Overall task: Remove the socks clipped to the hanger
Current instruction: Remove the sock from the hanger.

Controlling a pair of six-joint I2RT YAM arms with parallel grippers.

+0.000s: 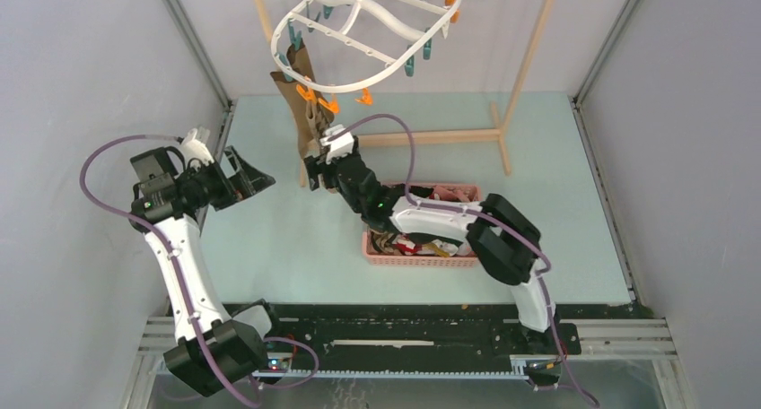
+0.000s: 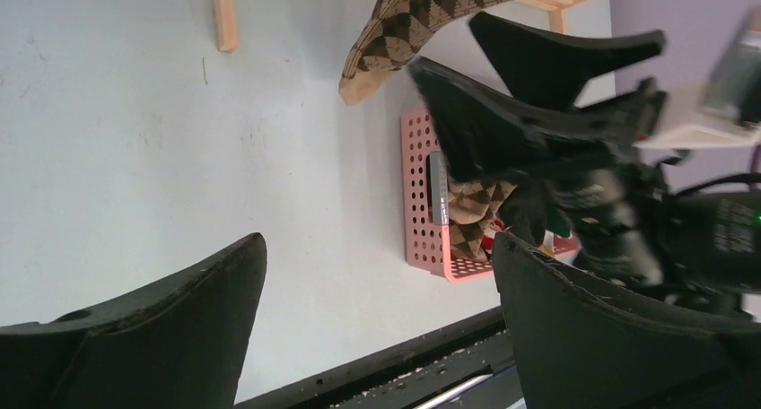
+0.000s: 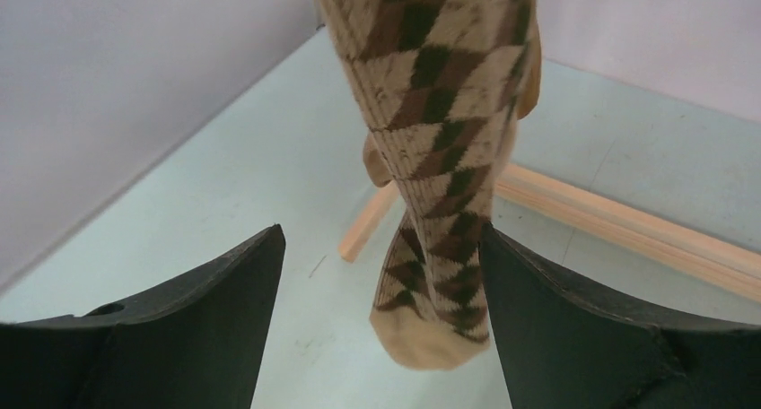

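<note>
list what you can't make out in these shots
hanger: far rim cut off by the top edge, top view.
sock: where it is clipped lies past the top edge, right wrist view; in the top view, too small to tell.
basket: contents mostly hidden by the right arm, top view.

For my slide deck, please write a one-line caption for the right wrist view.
An argyle sock hangs just before the right arm's open fingers, with the wooden rack foot behind it.

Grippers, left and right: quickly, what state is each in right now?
Left gripper: open, holding nothing.
Right gripper: open, argyle sock hanging between its fingers, not gripped.
</note>
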